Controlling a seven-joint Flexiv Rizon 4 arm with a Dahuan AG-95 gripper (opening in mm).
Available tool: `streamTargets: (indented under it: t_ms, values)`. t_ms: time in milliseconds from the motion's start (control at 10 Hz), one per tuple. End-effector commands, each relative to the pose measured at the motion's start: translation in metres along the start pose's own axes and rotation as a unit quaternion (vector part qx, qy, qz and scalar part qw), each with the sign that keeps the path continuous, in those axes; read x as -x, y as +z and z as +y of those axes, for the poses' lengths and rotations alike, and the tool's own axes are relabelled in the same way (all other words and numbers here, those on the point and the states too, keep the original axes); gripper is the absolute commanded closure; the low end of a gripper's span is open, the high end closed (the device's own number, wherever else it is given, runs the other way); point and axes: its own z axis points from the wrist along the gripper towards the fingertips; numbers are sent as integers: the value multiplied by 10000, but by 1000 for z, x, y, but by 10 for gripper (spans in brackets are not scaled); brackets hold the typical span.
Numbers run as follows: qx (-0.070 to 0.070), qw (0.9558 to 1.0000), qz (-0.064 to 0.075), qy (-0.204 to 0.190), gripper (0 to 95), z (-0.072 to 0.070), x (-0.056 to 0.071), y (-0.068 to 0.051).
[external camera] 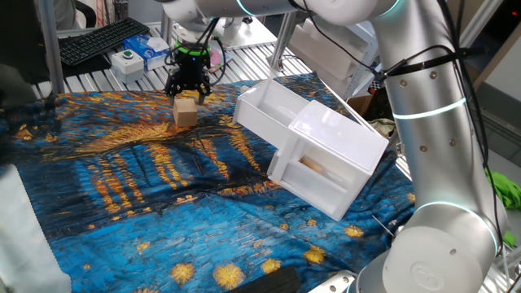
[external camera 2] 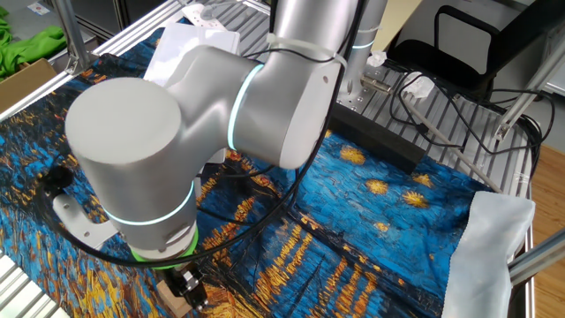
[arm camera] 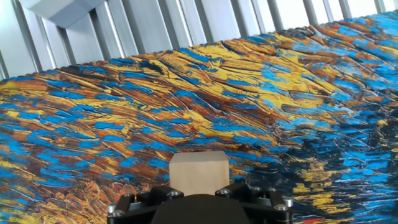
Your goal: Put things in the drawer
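Matt pale wooden block (external camera: 185, 113), glossy white plastic drawer (external camera: 269, 114), painterly printed cloth (external camera: 163, 203)

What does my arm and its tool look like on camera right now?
The arm is glossy white-grey, built of fat rounded segments with glowing cyan rings at the joints. Black cables run along it, strapped on with ties. The tool is small and black, with a green ring on top and dark fingers.
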Motion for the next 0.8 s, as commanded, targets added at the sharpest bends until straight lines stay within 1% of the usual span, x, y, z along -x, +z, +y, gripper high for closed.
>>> streamTargets:
  t_ms: [100,400,500,800]
  values:
    - [14,10000,-46,4,190,1,3,4]
    - [16,10000,-46,22,190,1,4,7]
    - [27,10000,-50,6,380,0,4,9]
    - [13,9999,-90,-82,380,0,4,13]
